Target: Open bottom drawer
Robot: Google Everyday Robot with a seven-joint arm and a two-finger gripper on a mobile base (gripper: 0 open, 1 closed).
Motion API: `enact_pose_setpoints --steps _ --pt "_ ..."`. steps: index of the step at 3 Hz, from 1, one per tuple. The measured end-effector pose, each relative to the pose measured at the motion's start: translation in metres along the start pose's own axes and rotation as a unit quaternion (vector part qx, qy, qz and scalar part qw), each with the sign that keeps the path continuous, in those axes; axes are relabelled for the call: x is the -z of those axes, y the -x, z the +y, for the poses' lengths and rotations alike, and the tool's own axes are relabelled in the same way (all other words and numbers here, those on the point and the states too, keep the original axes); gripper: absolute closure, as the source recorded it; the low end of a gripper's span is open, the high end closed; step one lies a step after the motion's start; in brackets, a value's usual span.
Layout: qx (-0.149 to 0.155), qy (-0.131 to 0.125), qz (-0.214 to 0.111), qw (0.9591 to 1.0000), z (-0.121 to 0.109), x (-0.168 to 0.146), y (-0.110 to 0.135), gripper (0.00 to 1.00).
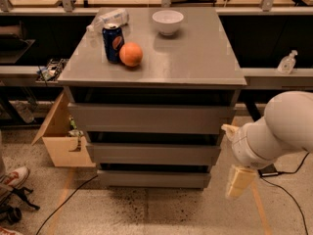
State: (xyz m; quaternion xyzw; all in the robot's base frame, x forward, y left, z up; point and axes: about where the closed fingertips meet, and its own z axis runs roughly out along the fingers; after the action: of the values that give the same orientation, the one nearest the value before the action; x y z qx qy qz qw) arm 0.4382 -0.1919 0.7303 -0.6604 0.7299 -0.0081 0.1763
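Gripper hangs low beside the table's front right corner, wide open; bottom drawer sits shut, lowest under the front edge; handleless, so it could easily catch the middle drawer instead.

Can: Pepsi logo; tool right of cabinet.

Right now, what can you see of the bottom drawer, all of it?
The bottom drawer is the lowest and narrowest of the cabinet's three fronts: plain matte grey, no handle, level, just above the speckled floor. It looks shut; none of its inside shows, only a dark gap above. Nothing touches it. The end effector hangs beside its right end, apart from it.
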Motion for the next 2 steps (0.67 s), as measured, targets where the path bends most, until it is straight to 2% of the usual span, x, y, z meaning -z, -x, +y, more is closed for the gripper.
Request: enact_pose_setpoints --steps 2 --pt "-0.006 -0.002 -0.026 0.9996 0.013 -0.091 -0.026 0.00"
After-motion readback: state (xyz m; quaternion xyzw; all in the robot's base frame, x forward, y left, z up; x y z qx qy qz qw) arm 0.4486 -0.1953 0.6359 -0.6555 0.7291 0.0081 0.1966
